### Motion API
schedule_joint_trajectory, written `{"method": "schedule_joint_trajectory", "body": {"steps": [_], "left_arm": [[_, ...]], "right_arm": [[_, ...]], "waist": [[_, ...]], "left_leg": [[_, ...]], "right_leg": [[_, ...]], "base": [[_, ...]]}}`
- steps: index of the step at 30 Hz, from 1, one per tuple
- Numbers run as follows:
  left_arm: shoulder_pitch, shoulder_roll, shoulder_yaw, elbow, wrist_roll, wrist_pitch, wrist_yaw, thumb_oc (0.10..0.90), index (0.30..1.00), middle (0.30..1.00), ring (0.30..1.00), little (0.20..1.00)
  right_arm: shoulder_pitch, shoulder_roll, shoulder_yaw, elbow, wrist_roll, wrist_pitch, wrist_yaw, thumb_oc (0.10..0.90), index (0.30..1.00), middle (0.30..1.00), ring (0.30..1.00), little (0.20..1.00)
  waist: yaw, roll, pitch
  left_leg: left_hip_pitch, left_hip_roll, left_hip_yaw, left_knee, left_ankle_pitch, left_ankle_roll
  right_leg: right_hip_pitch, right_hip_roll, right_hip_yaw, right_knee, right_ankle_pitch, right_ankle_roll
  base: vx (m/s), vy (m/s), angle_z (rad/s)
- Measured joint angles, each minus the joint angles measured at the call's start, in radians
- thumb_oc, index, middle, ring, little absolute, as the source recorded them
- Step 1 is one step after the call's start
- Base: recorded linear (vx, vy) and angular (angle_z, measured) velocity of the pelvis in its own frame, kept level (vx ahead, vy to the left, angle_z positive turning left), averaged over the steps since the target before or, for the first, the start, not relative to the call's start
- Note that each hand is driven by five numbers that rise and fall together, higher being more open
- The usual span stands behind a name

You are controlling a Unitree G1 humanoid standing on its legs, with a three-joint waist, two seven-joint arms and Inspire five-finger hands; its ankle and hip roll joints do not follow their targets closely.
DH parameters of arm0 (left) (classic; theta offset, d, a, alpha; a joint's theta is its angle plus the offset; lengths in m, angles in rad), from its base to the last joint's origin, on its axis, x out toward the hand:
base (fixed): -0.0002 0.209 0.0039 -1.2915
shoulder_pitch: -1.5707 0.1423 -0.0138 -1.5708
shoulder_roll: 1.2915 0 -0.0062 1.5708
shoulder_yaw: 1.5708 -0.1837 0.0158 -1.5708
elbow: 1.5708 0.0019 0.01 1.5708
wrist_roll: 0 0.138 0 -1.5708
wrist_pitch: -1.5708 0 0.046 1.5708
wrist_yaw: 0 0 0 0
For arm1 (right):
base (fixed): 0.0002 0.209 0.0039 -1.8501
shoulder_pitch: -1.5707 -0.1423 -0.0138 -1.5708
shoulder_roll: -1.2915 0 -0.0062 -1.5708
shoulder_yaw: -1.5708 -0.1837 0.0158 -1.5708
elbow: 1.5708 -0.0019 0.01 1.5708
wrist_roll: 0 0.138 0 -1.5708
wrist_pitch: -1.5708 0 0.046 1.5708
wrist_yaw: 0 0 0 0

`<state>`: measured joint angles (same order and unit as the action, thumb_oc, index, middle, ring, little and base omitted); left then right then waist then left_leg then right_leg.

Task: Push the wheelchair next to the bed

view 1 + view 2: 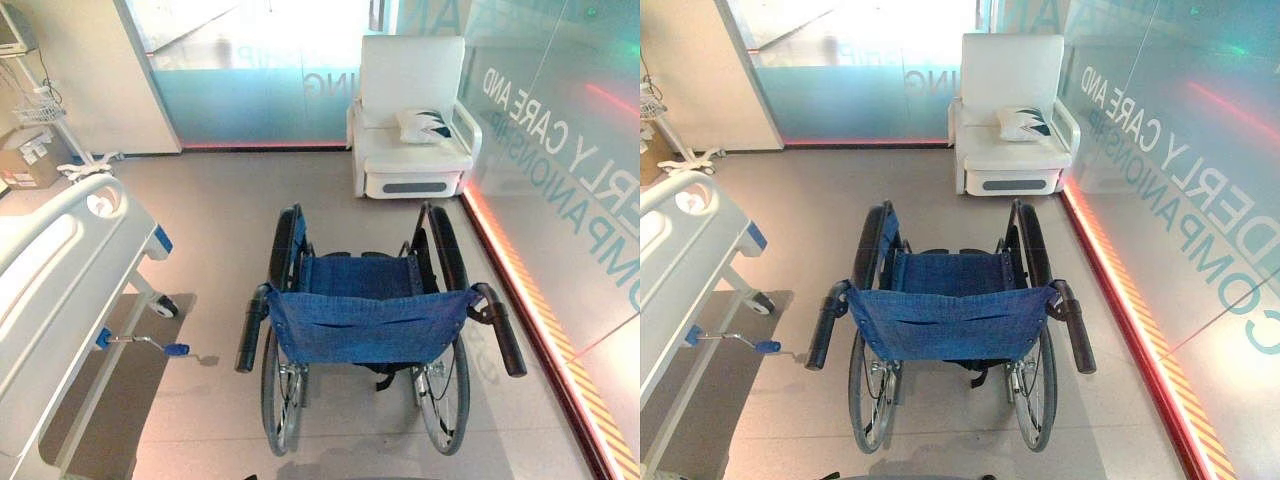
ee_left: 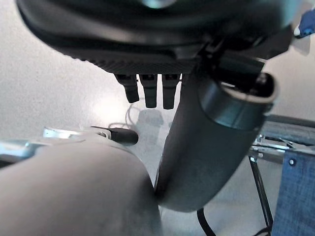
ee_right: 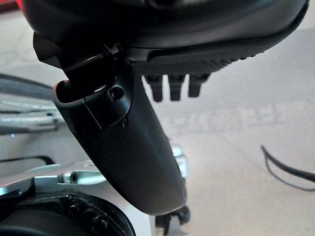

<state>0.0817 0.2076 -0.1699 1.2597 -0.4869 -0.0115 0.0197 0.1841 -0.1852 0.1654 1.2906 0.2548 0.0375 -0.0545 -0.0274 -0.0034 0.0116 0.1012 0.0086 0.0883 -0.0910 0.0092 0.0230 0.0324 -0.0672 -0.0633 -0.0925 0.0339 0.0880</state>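
Note:
A wheelchair (image 1: 370,322) with a blue cloth seat and back stands in the middle of the floor, its back toward me. Its black push handles stick out at the left (image 1: 252,330) and right (image 1: 500,330). The white bed (image 1: 50,270) lies along the left side, roughly a wheelchair's width away from the chair. My left hand (image 2: 147,29) hangs over the floor with fingers (image 2: 150,91) relaxed and nothing in it; the chair's blue cloth (image 2: 300,196) shows beside it. My right hand (image 3: 172,29) also hangs open and empty above the floor.
A white armchair (image 1: 410,120) with a pillow stands at the back. A glass wall (image 1: 570,200) with a red floor strip runs along the right. A blue-tipped crank (image 1: 150,345) juts from the bed. A cart (image 1: 40,110) and a cardboard box (image 1: 30,160) sit back left.

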Motion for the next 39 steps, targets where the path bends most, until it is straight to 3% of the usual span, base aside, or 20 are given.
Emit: {"method": "schedule_joint_trajectory", "body": {"steps": [8,31,39], "left_arm": [[0.0,0.006,-0.001,0.0,-0.017,0.021,-0.068,0.8,0.9,0.9,0.9,0.9],[-0.001,0.004,0.009,0.008,-0.041,0.039,-0.018,0.8,0.9,0.9,0.9,0.9],[0.001,0.022,0.118,-0.038,-0.215,0.035,-0.061,0.8,0.9,0.9,0.9,0.9]], "right_arm": [[-0.004,0.0,-0.001,0.0,0.0,0.016,0.003,0.8,0.9,0.9,0.9,0.9],[-0.003,-0.001,-0.007,0.001,0.03,0.03,0.015,0.8,0.9,0.9,0.9,0.9],[0.017,-0.018,-0.096,-0.008,0.11,0.03,0.017,0.8,0.9,0.9,0.9,0.9]], "waist": [[0.0,-0.001,-0.001],[-0.01,0.0,-0.003],[-0.013,0.012,-0.001]], "left_leg": [[0.005,0.001,0.0,0.0,0.0,0.0],[0.012,0.002,0.003,0.0,0.0,0.0],[0.01,0.002,0.006,-0.006,0.0,0.0]], "right_leg": [[0.007,0.0,-0.001,0.0,0.0,0.0],[0.013,0.001,0.003,0.0,0.001,-0.001],[0.009,0.001,0.005,0.0,0.001,0.0]], "base": [[0.0,0.0,0.0],[0.03,-0.002,0.0],[0.0,0.0,0.0]]}}
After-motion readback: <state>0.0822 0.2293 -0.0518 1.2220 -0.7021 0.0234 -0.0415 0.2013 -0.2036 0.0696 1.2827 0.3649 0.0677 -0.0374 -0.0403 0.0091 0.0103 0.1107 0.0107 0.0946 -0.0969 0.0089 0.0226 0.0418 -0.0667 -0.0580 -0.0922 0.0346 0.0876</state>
